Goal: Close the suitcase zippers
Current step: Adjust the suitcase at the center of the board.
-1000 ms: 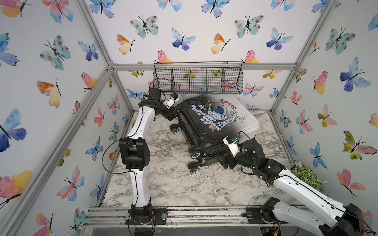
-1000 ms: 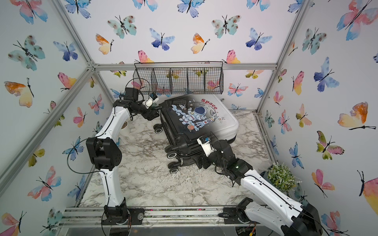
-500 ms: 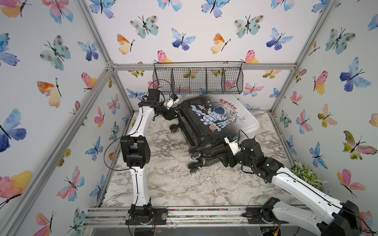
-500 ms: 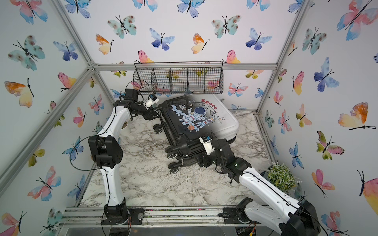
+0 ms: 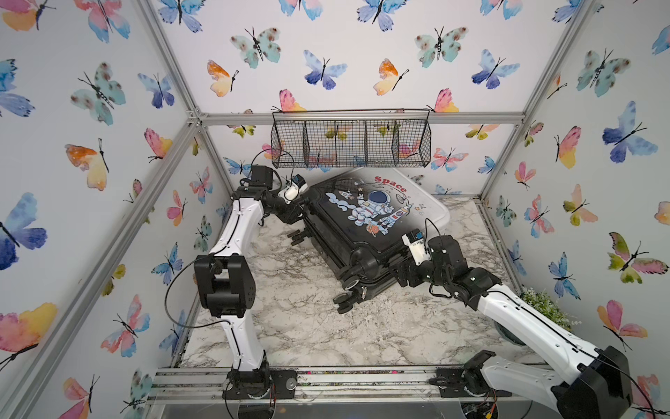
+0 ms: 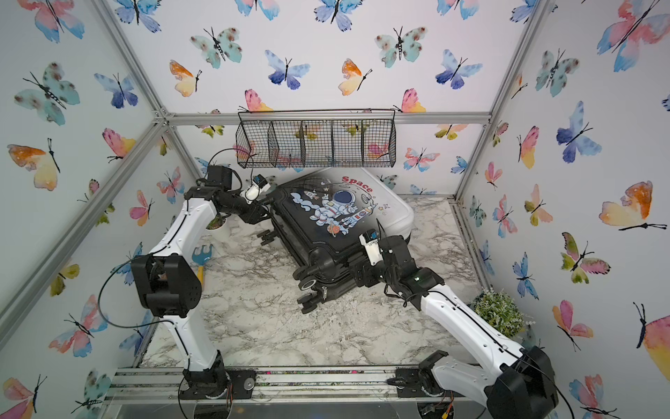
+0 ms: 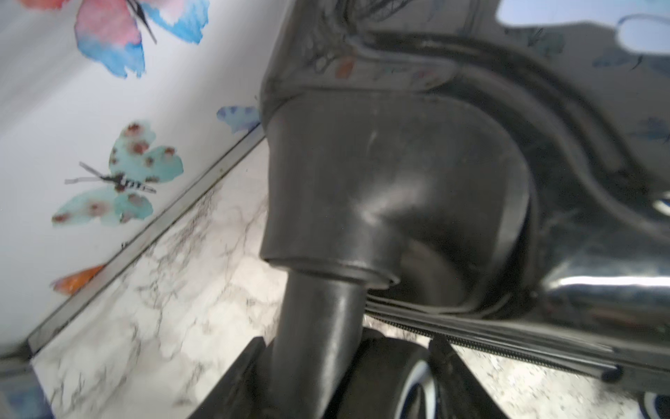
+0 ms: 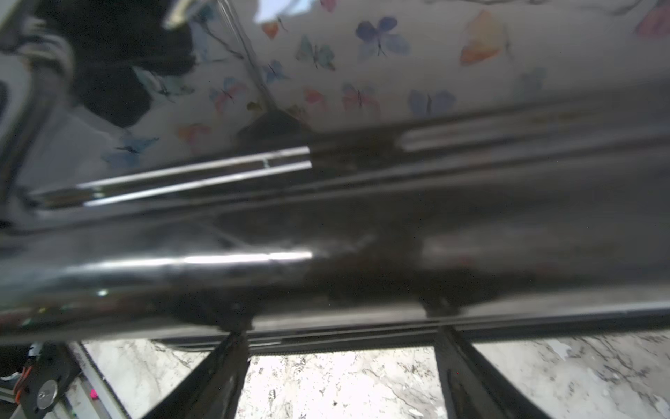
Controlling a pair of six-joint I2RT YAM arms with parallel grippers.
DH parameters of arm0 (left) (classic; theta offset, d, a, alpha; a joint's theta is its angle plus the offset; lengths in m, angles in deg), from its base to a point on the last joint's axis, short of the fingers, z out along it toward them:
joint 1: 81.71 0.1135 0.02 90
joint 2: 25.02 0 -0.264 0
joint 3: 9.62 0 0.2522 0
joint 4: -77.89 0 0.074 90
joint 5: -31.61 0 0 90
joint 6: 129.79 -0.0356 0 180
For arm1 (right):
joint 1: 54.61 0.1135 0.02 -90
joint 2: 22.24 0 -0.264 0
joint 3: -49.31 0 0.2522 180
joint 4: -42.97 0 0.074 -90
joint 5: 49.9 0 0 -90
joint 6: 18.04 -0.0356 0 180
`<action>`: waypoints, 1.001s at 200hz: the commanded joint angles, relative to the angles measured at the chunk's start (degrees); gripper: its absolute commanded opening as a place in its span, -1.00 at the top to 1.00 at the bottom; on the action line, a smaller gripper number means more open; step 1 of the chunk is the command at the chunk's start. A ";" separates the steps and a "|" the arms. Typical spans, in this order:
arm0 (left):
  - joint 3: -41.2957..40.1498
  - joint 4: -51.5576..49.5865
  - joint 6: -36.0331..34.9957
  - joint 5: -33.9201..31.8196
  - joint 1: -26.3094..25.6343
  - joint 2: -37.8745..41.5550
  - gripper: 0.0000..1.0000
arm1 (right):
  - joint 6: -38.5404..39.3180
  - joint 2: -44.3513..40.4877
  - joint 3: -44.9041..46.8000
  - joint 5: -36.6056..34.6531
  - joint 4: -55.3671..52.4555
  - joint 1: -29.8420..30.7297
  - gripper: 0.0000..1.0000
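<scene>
The suitcase point(image 5: 362, 217) point(image 6: 326, 214) lies flat and slanted on the marble table, astronaut side up, both shells together. My left gripper point(image 5: 294, 214) point(image 6: 259, 214) is at its far left corner. In the left wrist view this gripper point(image 7: 344, 381) is shut on a black wheel point(image 7: 391, 377) and its stem. The zippers' track point(image 7: 489, 344) point(image 8: 326, 342) runs along the rim. A small pull point(image 5: 363, 292) dangles at the near corner. My right gripper point(image 5: 398, 270) point(image 8: 340, 362) stands open, fingertips against the case's near side, only marble between them.
A wire basket point(image 5: 350, 139) hangs on the back wall above the case. A green plant point(image 5: 544, 308) stands at the right edge. A small potted plant point(image 6: 221, 226) and a blue toy rake point(image 6: 201, 257) lie at the left, behind my left arm.
My left gripper's jaws have narrowed onto the wheel and that arm's elbow has sunk a little. The right arm has crept slightly along the case's side. The suitcase has slid a little to the left.
</scene>
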 commanded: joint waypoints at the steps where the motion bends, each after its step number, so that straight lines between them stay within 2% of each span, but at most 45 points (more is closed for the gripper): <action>1: -7.77 -2.40 3.84 -0.38 0.15 10.68 0.53 | 3.48 2.88 -3.72 1.19 1.90 -3.11 -0.65; 47: -23.76 -2.60 11.16 5.97 -0.65 25.20 0.51 | 10.71 11.74 -9.00 9.37 5.48 -9.16 -0.64; 92: -31.43 -1.70 22.27 3.35 -6.06 38.05 0.50 | 16.58 21.32 -15.32 16.23 8.53 -11.13 -0.62; 96: -32.00 -1.58 23.54 1.20 -6.54 38.93 0.51 | 16.78 22.18 -16.03 16.92 8.85 -11.21 -0.62; 133: -35.53 -0.71 35.87 -0.78 -10.38 43.72 0.55 | 19.92 28.84 -23.46 20.06 5.45 -12.73 -0.59; 159: -33.44 -1.65 40.72 -2.74 -10.57 44.30 0.58 | 20.70 24.33 -17.71 22.63 3.29 -17.88 -0.53; 175: -30.82 -3.58 42.64 -2.65 -10.66 43.58 0.59 | 24.54 19.82 -13.57 20.54 -1.18 -18.80 -0.56; 200: -28.77 -5.62 44.33 -3.02 -10.66 42.99 0.60 | 26.69 11.06 -5.80 21.80 -3.40 -20.05 -0.56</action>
